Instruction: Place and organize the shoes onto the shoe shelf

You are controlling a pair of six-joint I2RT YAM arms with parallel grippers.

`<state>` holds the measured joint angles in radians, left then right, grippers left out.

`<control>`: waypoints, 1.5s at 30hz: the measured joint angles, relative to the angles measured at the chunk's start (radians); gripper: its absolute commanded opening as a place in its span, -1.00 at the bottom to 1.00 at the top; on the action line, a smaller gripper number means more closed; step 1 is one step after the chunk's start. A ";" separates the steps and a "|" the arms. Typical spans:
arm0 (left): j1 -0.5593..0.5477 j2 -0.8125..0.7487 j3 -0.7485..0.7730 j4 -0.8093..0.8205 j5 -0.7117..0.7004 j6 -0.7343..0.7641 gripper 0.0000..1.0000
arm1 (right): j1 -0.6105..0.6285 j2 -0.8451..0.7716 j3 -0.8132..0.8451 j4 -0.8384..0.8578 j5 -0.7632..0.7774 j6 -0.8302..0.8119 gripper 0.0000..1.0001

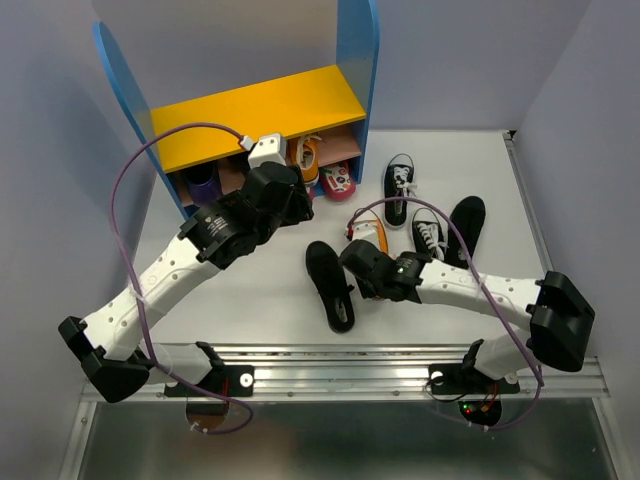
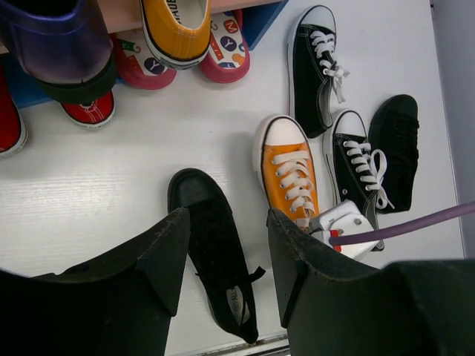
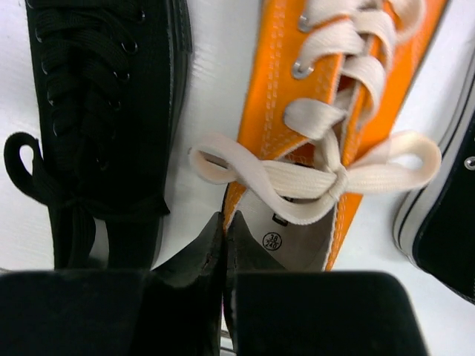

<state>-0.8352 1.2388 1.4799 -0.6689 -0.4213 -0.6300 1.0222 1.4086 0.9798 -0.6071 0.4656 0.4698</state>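
A: Resting closed at the collar edge of the orange sneaker (image 3: 297, 96), the right end effector (image 3: 224, 221) is seen.
B: The left end effector (image 2: 226, 222) is held open before the shoe shelf (image 1: 260, 110); bare surface (image 1: 250, 290) is seen beside the black shoe (image 1: 328, 280).

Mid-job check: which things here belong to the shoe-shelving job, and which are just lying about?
Job: shoe shelf; orange sneaker; its mate on the shelf; black canvas sneakers; all-black shoes.
Also the job: pink patterned shoes; purple shoe; red shoes.
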 measured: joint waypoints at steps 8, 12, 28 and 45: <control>0.000 0.026 -0.035 -0.006 0.029 -0.016 0.19 | 0.000 0.039 -0.013 0.089 0.048 0.002 0.68; 0.000 0.025 -0.068 -0.006 0.040 -0.026 0.15 | -0.001 -0.005 -0.014 0.093 0.084 0.010 0.77; -0.188 0.232 -0.181 0.082 0.047 -0.283 0.12 | -0.347 -0.465 0.080 -0.082 0.239 0.114 1.00; -0.304 0.592 -0.034 0.074 0.104 -0.498 0.01 | -0.347 -0.507 0.104 -0.180 0.261 0.156 1.00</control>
<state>-1.1389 1.8305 1.4464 -0.5953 -0.3172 -1.1278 0.6754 0.9016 1.0840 -0.7868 0.7269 0.6262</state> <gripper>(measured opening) 0.513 0.998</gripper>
